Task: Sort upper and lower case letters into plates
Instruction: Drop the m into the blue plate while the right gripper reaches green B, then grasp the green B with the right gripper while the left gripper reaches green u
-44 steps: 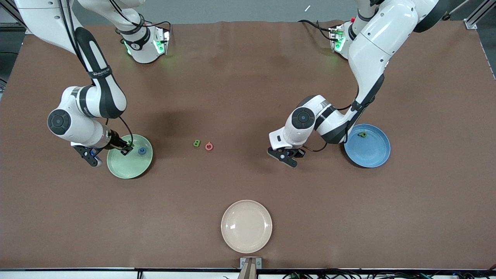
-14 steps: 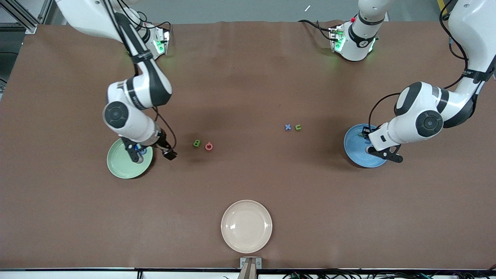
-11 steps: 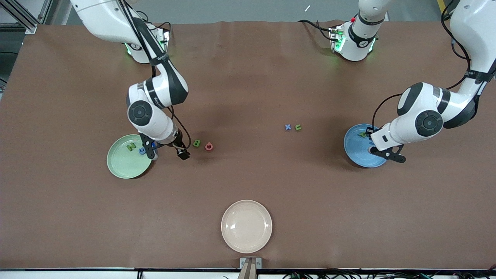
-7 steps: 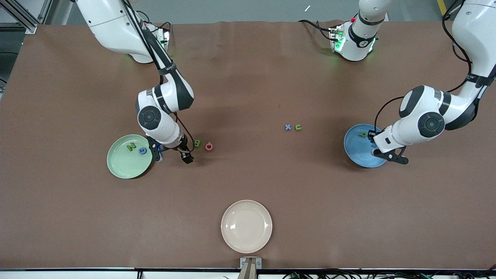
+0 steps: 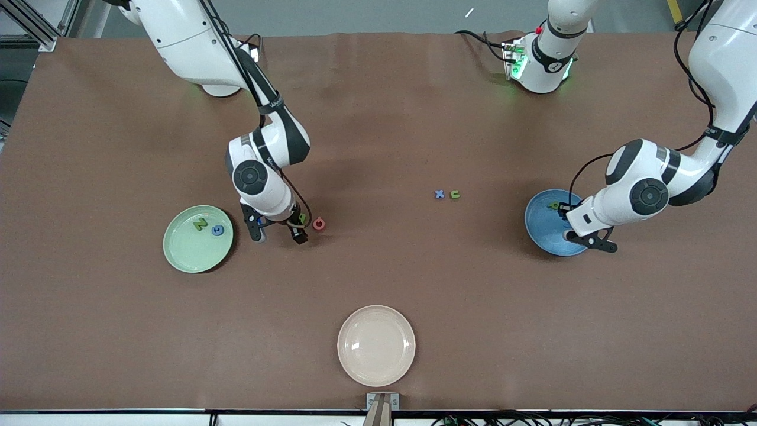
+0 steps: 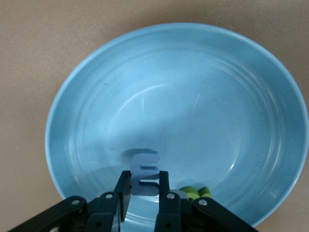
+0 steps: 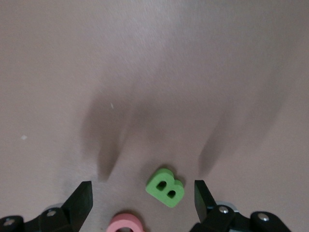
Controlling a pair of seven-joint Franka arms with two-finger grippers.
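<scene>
Movement on both arms is changing the picture. The right gripper (image 5: 278,231) is leaving the mint green plate (image 5: 180,257), where the green N (image 5: 200,224) is now lying beside the blue G (image 5: 217,230), and it is coming down over the green B (image 7: 165,187) in the middle of the bench (image 5: 378,118). Its fingers (image 7: 79,203) are spread wide and holding nothing. In the right wrist view the B is lying flat on the bench between them, with the pink Q (image 5: 319,223) just beside it, toward the left arm's end. That is putting two capitals in the mint plate, and the B is looking like the next one to go.

The left gripper (image 6: 144,180) is now hanging over the sky blue plate (image 5: 547,236), having swung there from the middle of the bench. Its fingers are clamping the blue m (image 6: 145,174) on edge, just above the plate's floor. The green p-like letter (image 5: 554,205) is already lying in this plate, at the part farther from the front camera. So the m is looking ready to be let go, which would make two small letters sorted.

The blue x (image 5: 439,194) and green u (image 5: 455,194) are sitting side by side on the bench, between the two arms, waiting untouched. The cream plate (image 5: 376,345), nearest the front camera, is holding nothing.
</scene>
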